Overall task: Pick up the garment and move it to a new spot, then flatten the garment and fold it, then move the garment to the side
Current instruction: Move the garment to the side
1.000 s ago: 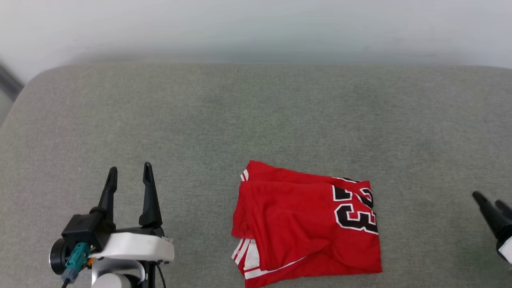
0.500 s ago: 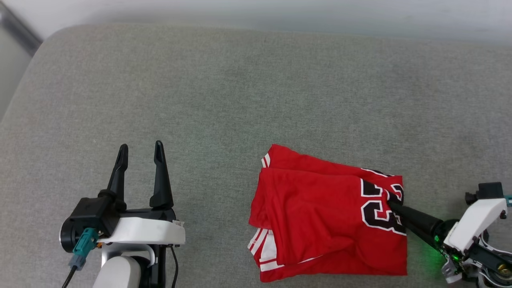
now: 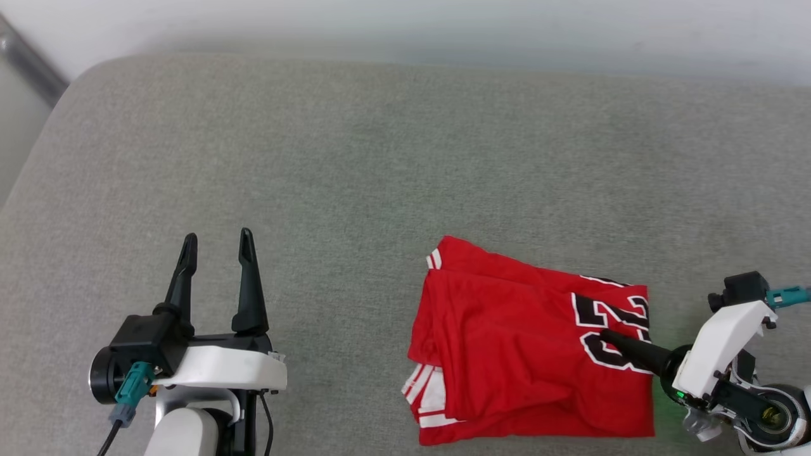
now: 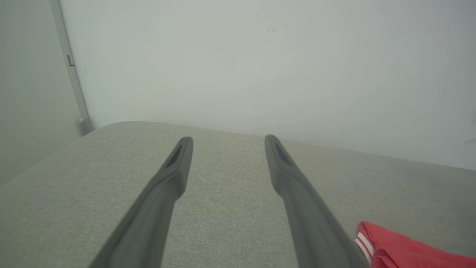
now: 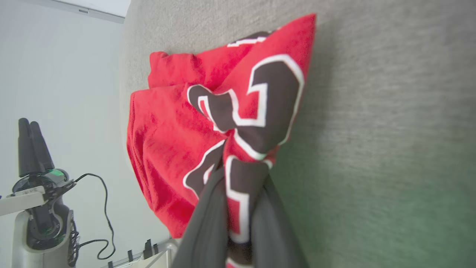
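The garment (image 3: 507,354), a red shirt with a black "23" print and white striped trim, lies folded on the grey padded surface (image 3: 380,158) at the lower right. My right gripper (image 3: 605,335) reaches in from the right and is shut on the printed edge. In the right wrist view the fabric (image 5: 174,149) is bunched between the fingers of that gripper (image 5: 243,167). My left gripper (image 3: 217,235) stands open at the lower left, well apart from the shirt. In the left wrist view nothing lies between the left gripper's fingers (image 4: 228,138), and a corner of the garment (image 4: 401,249) shows at the lower right.
A pale wall (image 3: 405,25) rises behind the padded surface. The surface's rounded left corner (image 3: 70,82) drops off at the far left. Bare cushion spreads ahead of and between the two arms.
My right gripper has come in from the right edge onto the shirt's printed side and shut on the fabric, bunching it. The head camera has shifted. The left arm keeps its pose.
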